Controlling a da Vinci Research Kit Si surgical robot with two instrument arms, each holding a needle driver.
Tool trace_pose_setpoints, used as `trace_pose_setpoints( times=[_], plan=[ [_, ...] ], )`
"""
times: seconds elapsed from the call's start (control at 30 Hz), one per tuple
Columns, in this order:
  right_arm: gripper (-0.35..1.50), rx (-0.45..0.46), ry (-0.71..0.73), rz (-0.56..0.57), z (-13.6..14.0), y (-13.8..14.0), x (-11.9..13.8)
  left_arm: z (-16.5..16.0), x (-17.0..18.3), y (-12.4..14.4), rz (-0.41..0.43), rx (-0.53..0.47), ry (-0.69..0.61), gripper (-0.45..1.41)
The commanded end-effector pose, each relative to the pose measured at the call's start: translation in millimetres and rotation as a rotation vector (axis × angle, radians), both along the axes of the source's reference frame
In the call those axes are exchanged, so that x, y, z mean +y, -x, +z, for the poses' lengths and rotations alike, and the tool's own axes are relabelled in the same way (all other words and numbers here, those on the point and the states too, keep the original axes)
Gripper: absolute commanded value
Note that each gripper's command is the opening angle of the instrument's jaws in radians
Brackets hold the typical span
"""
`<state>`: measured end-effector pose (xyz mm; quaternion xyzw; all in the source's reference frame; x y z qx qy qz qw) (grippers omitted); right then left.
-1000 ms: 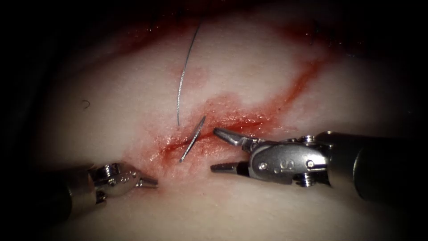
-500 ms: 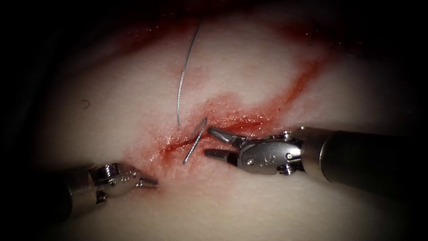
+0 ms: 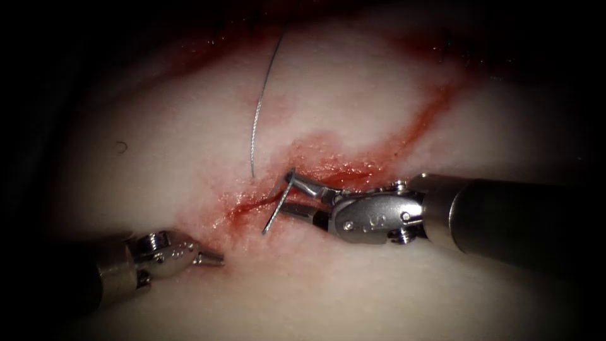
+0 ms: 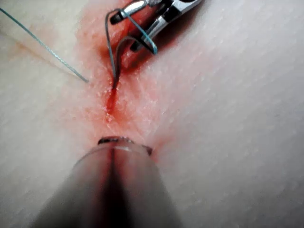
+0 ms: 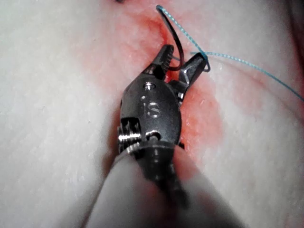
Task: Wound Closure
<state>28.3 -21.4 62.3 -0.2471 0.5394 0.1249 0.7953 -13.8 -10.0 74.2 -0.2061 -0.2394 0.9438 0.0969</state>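
Right tool point(image 3: 287, 194) fingers apart, straddling the needle point(image 3: 278, 202), not clamped on it. Needle stands in the cut point(image 3: 252, 203), one end buried, the other free. Left tool point(image 3: 214, 257) fingers together, holding nothing, resting on tissue point(image 3: 353, 297) left of the cut. Thread point(image 3: 257, 117) trails up over the tissue.
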Motion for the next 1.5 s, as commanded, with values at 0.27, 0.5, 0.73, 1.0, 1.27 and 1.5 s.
trace_pose_setpoints(
  times=[0.27, 0.5, 0.73, 1.0, 1.27, 1.5],
  plan=[
    [0.46, -0.002, 0.007, 0.013, 1.2, -2.2, -0.3, 0.7, -0.5, 0.6, 0.002, -0.001, -0.002, 0.0],
    [-0.35, -0.012, 0.025, 0.013, 1.4, -2.5, -0.2, 0.7, -0.6, 0.7, 0.001, -0.002, -0.003, 0.0],
    [-0.35, -0.004, 0.047, -0.01, 0.9, -2.4, 0.5, 0.7, -0.6, 1.0, 0.001, 0.002, -0.004, 0.0],
    [-0.35, 0.059, 0.04, -0.291, 1.9, -3.2, 3.8, 0.3, 0.1, 1.9, -0.006, 0.009, -0.007, 0.0],
    [-0.35, -0.007, -0.045, -0.408, 1.9, -3.5, 7.3, -0.2, 0.3, 2.6, -0.023, 0.009, 0.0, 0.0],
    [-0.35, -0.055, -0.195, -0.56, 3.4, -6.2, 8.5, -2.0, 0.5, 3.0, -0.04, 0.005, 0.01, -0.01]
  ],
)
